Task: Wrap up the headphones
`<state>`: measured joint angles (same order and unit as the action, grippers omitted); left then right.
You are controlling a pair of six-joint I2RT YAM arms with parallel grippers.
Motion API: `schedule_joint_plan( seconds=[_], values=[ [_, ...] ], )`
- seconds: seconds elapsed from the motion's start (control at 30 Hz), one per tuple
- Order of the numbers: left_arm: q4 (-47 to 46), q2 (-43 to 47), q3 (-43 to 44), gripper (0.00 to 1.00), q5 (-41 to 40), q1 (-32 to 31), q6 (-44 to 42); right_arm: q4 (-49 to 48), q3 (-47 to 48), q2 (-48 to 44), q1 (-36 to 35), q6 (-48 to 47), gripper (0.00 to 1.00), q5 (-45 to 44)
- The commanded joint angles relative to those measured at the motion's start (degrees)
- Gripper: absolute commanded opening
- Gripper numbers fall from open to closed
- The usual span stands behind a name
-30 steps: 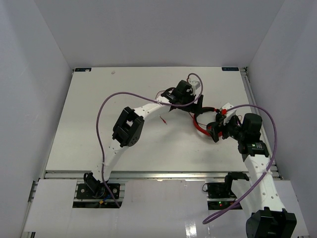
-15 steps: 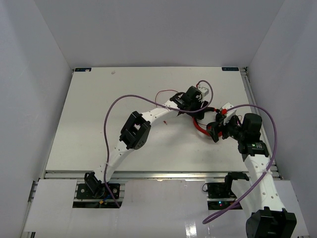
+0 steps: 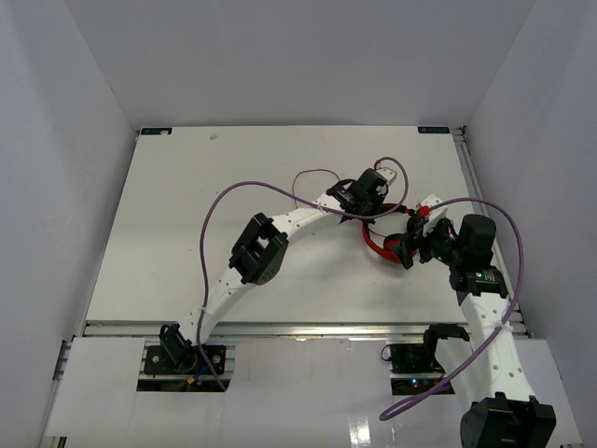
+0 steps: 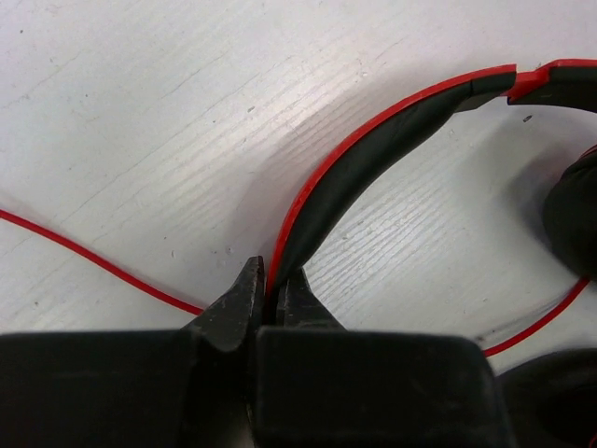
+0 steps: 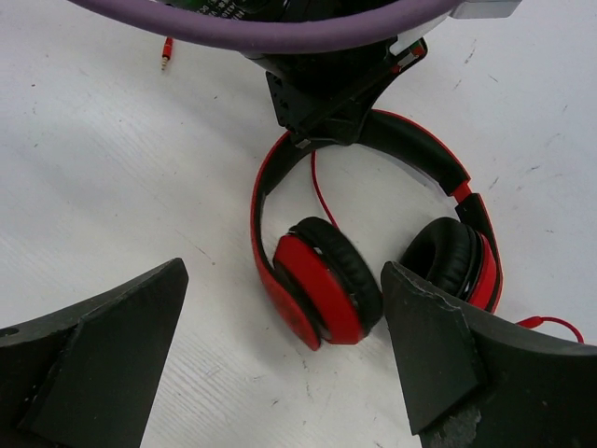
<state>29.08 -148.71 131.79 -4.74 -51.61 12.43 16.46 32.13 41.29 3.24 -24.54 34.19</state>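
Observation:
The red headphones (image 5: 326,280) lie on the white table at the right, ear cups toward my right arm. My left gripper (image 4: 272,285) is shut on the black-lined headband (image 4: 373,159) at the top of its arc; from above it sits at the band's far side (image 3: 373,207). The thin red cable (image 3: 312,175) loops away to the left, and its plug (image 5: 166,49) lies on the table. My right gripper (image 5: 280,280) is open, just short of the ear cups, with one finger (image 5: 103,355) on each side of the nearer cup and nothing held.
A thick purple robot cable (image 5: 280,33) hangs across the top of the right wrist view, above the left gripper (image 5: 322,117). The same purple cable (image 3: 224,201) arcs over the left arm. White walls enclose the table (image 3: 187,233) on three sides.
My left gripper has come down to the headband and shut on it. The red cable loop has stayed about where it was. The right arm has barely moved.

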Motion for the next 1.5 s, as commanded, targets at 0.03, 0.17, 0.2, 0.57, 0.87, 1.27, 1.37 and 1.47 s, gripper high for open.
schedule_joint_plan(
  seconds=[0.03, 0.17, 0.2, 0.57, 0.87, 1.27, 1.37, 1.47],
  values=[
    [0.76, 15.37, -6.20, 0.00, -1.50, 3.53, 3.05, 9.57, 5.92, -3.13, 0.37, -11.72, 0.92, 18.24],
    [-2.46, 33.54, -22.11, 0.00, 0.44, 8.80, 5.49, 19.30, 13.24, -1.65, 0.37, -21.67, 0.91, 25.66],
    [-3.79, 37.40, -26.50, 0.00, 0.87, 9.96, 5.58, 19.85, 15.42, -0.86, 0.37, -22.94, 0.90, 26.12],
    [-4.74, 76.28, -62.35, 0.00, -1.32, 18.16, 1.28, 14.71, 19.20, 12.09, -0.12, -35.49, 0.90, 47.98],
    [1.40, 86.10, -62.73, 0.00, 0.75, 18.29, 4.74, -5.52, 23.80, 21.46, -17.22, -7.34, 0.90, 36.44],
    [2.06, 84.73, -53.16, 0.00, 3.11, 18.29, 9.18, -17.20, 17.85, 21.62, -20.73, 2.48, 0.90, 41.03],
    [0.84, 82.81, -50.43, 0.00, 5.41, 18.29, 12.07, -20.02, 18.09, 22.49, -20.76, 4.42, 0.90, 42.32],
    [-1.42, 80.65, -48.44, 0.00, 9.76, 18.29, 15.30, -30.95, 16.54, 25.19, -20.86, 13.17, 0.90, 44.10]
  ],
)
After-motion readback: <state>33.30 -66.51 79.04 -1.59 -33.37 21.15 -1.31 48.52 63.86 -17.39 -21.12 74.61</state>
